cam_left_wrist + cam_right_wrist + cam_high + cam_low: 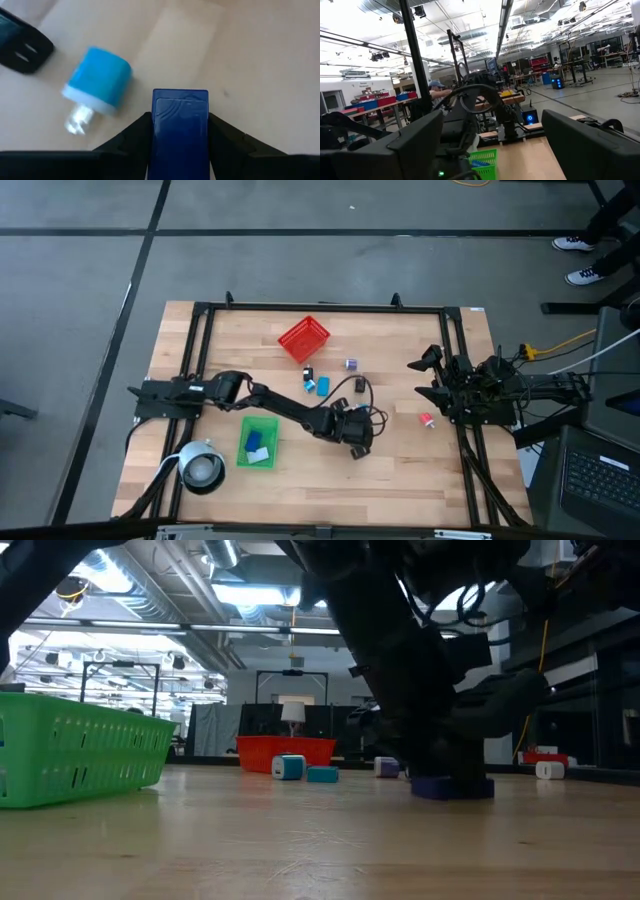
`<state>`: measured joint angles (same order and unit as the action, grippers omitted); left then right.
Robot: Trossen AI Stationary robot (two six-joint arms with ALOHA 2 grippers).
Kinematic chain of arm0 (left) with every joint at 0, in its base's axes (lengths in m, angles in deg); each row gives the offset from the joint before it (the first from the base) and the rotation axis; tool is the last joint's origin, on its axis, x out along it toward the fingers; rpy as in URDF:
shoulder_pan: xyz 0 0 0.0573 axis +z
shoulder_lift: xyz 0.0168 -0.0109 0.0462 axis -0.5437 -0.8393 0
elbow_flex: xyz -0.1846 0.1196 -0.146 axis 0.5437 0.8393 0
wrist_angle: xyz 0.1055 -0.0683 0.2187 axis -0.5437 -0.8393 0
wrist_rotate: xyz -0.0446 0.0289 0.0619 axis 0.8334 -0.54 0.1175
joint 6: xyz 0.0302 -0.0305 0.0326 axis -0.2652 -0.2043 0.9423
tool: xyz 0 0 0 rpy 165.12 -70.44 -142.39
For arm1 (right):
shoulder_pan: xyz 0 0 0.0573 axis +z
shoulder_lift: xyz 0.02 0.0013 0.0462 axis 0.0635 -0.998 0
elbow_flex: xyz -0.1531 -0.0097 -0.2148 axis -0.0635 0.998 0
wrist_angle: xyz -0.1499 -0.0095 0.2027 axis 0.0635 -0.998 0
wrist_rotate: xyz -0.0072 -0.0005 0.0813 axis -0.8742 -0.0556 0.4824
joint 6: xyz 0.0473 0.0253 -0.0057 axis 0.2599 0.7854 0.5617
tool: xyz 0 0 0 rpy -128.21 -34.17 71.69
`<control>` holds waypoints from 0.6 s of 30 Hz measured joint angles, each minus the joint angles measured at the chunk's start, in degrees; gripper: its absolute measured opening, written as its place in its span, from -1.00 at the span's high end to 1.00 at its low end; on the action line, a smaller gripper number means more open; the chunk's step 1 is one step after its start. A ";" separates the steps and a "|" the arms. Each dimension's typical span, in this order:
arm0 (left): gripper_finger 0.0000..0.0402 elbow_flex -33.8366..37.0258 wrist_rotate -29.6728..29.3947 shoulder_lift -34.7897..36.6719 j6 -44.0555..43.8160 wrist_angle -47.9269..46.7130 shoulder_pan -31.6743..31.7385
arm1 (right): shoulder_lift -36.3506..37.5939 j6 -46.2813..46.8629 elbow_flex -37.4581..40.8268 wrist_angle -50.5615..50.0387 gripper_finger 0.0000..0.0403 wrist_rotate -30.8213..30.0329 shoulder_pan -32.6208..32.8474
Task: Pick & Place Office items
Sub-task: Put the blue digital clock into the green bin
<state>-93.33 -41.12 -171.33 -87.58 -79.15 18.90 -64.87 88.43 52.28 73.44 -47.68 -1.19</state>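
Note:
My left gripper (355,435) (180,120) reaches over the table's middle and is shut on a dark blue block (180,107) (452,787). Ahead of it in the left wrist view lie a light blue block with metal prongs (97,82) and a black piece (20,45). Toward the far side lie a blue block (322,385), a black and white piece (308,375) and a purple bit (351,364). A pink-red bit (427,419) lies to the right. My right gripper (422,376) (492,125) waits open at the table's right side. My left gripper pinches the dark blue block between its two fingers (140,132), one on each long side (156,125). The fingers lie along the block. In the low view the block's underside (452,794) sits on the table top under the gripper.
The red mesh basket (303,338) stands near the far edge. The green tray (258,442) (70,755) lies near the left front and holds a blue piece and a white piece. A round silver and white thing (200,467) sits at the near left corner. Bare wood lies along the near edge.

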 joint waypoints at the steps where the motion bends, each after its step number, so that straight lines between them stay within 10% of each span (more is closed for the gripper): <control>1: 0.24 0.06 -0.16 0.31 -0.09 -0.33 -0.54 | 0.01 -0.01 0.00 0.00 -0.71 0.00 0.00; 11: 0.24 0.06 -22.12 13.80 -0.88 -8.08 -8.56 | 0.00 -0.01 0.02 -0.20 -0.71 0.05 0.00; 18: 0.24 0.06 -38.00 24.98 -29.89 -39.91 -17.84 | -0.01 0.60 0.00 -0.48 -0.71 0.20 0.00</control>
<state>-93.27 -79.12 -146.35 -117.47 -119.06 1.06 -64.88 89.03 52.28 72.96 -47.48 -1.18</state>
